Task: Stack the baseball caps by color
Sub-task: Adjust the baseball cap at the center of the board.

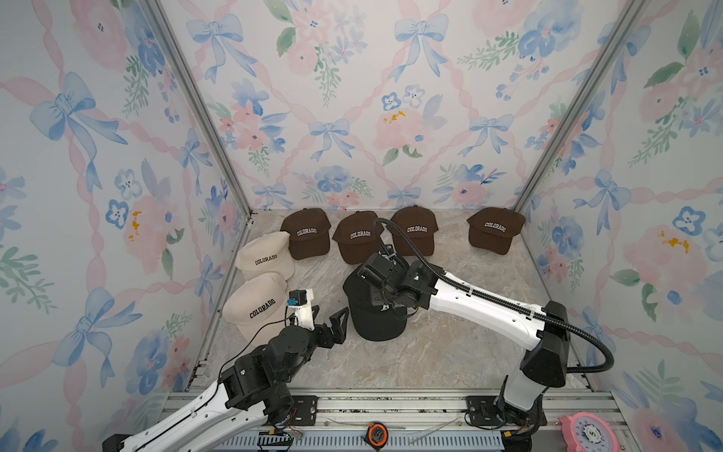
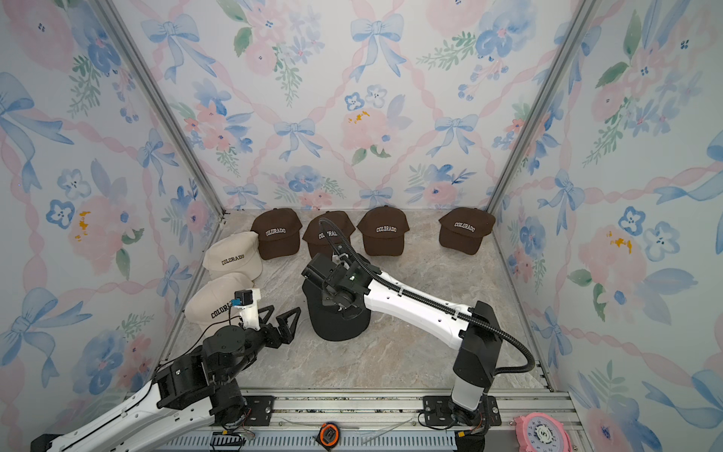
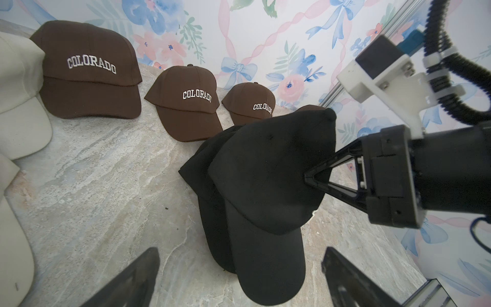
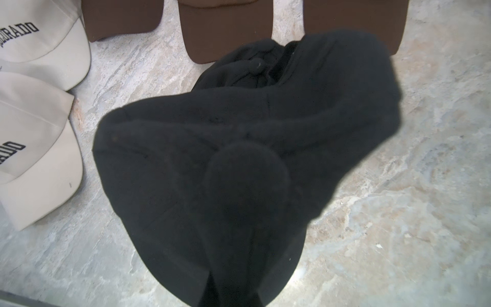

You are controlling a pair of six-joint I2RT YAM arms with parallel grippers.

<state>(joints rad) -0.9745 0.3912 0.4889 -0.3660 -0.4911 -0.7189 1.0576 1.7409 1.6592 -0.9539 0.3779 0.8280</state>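
Cream caps, two of them (image 1: 265, 256) (image 1: 256, 303), lie along the worktop's (image 1: 450, 352) left edge, one behind the other. I see my left gripper (image 1: 330, 319) just beside the nearer one, jaws spread wide and holding nothing. Along the back edge sit four brown COLORADO caps (image 1: 307, 233) (image 1: 358, 236) (image 1: 415, 231) (image 1: 495, 231), the last one apart near the right back corner. Mid-worktop, my right gripper (image 3: 309, 180) is pinched tight on the crown of the top black cap (image 3: 268, 170), which rests over more black caps (image 3: 202, 170) beneath it.
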